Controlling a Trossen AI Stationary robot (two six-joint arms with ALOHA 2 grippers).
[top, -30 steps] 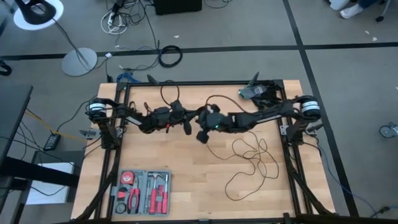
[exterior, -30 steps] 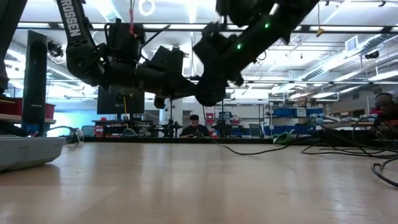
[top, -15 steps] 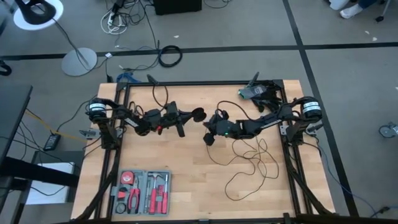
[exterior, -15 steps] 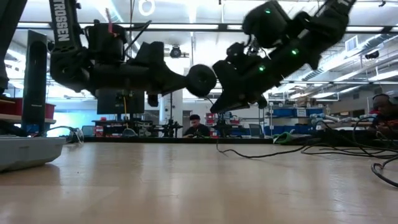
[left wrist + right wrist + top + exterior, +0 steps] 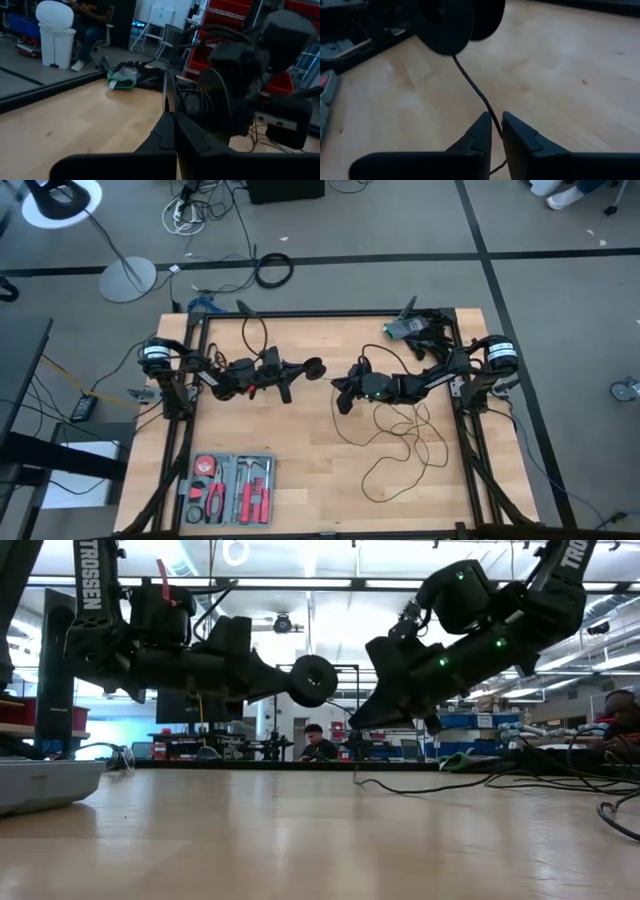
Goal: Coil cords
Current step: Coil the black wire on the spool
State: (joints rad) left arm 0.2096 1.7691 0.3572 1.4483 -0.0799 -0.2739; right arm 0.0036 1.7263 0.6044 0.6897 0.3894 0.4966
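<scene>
Grey toolbox (image 5: pixel 228 489), probably pliers inside

1. Floor: grey, crossed by dark lines (image 5: pixel 400 257), on all sides of the wooden table (image 5: pixel 300 440).
2. A floor lamp with a round grey base (image 5: pixel 127 279) stands beyond the table's far left corner.
3. White cables (image 5: pixel 190 215) and a thick black cable coiled in a ring (image 5: pixel 273 271) lie on the floor behind the table.
4. Ceiling: long light strips (image 5: pixel 300 582).
5. Blue bins on shelving (image 5: pixel 470 721) stand at the back; a seated person (image 5: pixel 314 743) is there too.
6. Red bins (image 5: pixel 225 20) and a white bin (image 5: pixel 56 32) stand farther off.
</scene>
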